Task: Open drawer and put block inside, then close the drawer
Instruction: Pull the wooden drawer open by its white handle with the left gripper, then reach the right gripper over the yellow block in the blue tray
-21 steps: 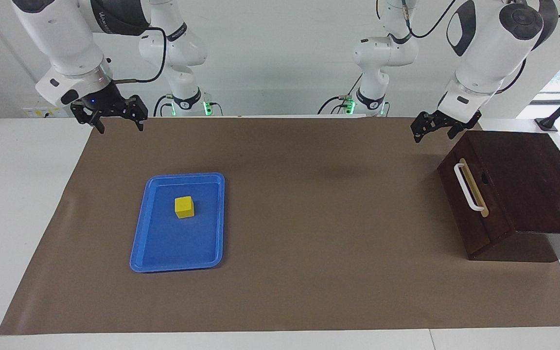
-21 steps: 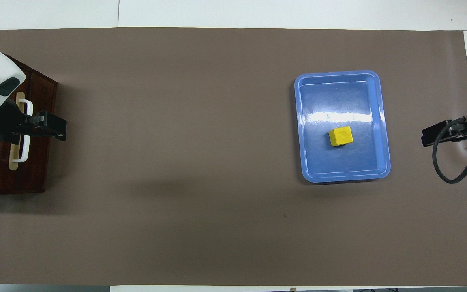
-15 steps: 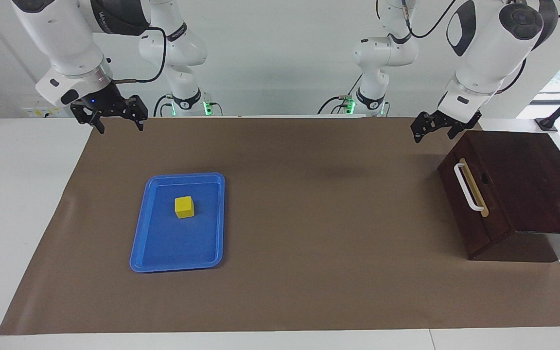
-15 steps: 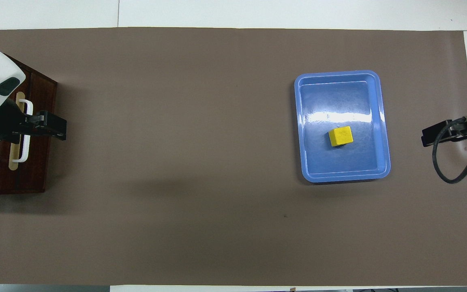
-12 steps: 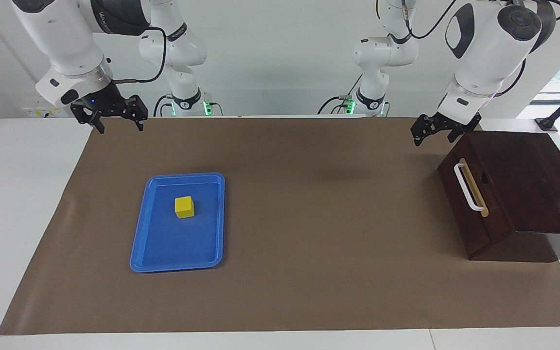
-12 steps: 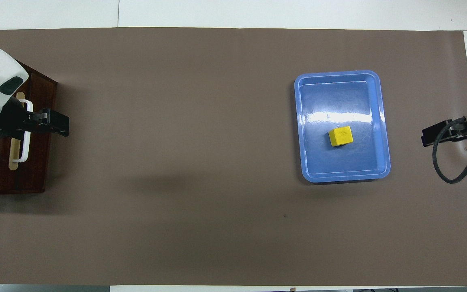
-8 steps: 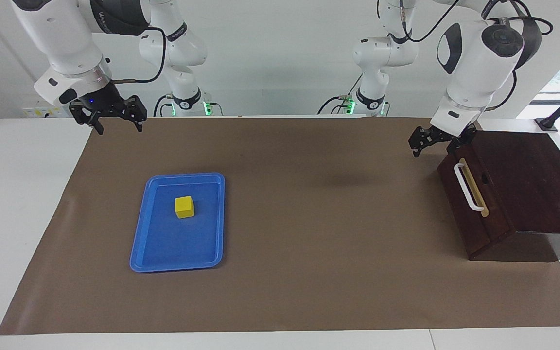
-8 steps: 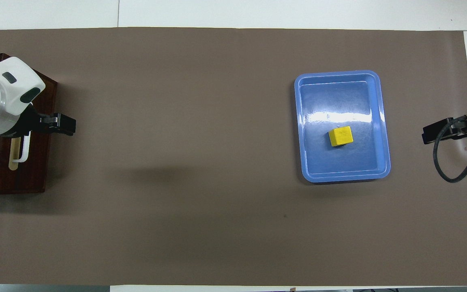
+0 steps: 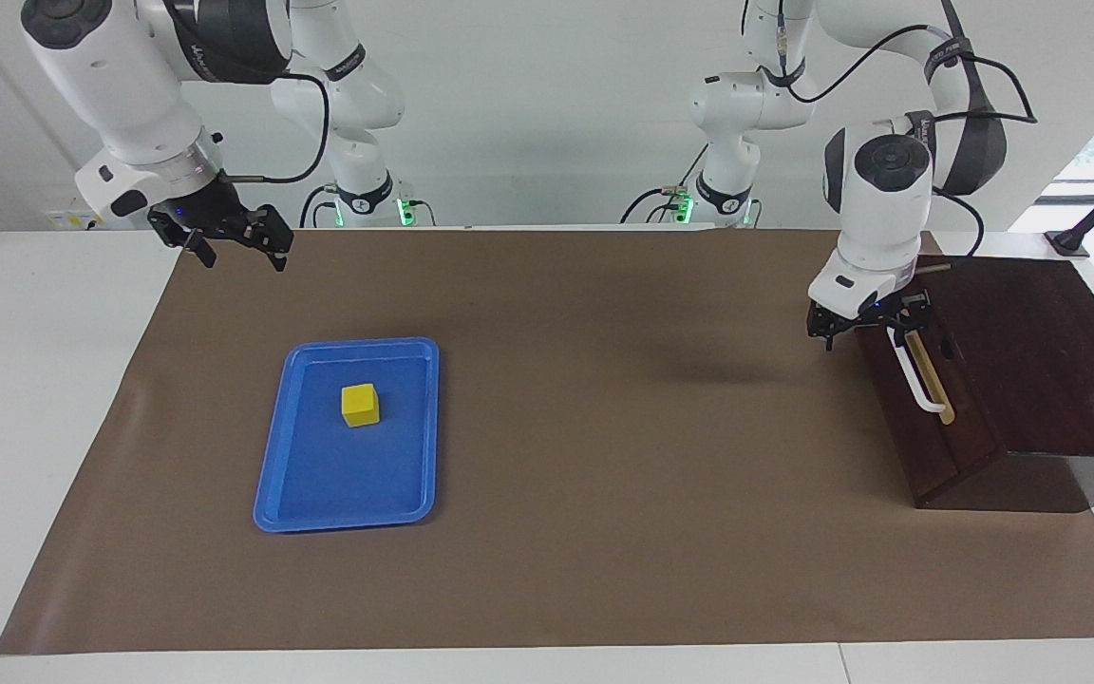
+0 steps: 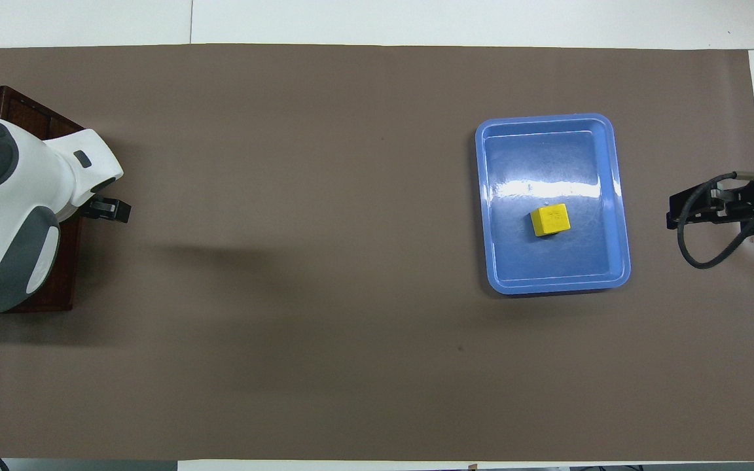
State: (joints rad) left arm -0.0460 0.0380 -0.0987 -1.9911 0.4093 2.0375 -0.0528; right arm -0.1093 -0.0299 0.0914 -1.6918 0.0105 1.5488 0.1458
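Centrally, brown paper (image 9: 604, 456) covers the white tabletop (image 9: 34, 380); blue tray (image 9: 281, 475) holds the block (image 9: 360, 405). Drawer (image 9: 927, 427) closed, well apart toward the left arm's end. Left end effector (image 9: 868, 328) wide at its handle (image 9: 917, 375); right end effector (image 9: 235, 244) wide, above the paper's edge.

the left pincer (image 9: 866, 331) has dropped from the upper right of the facing view, above the wooden box's corner, down to the upper end of the drawer's white handle (image 9: 918, 379), and its wrist has turned but still slants off straight down. the right pincer (image 9: 234, 249) at upper left has tilted and shifted slightly inward.
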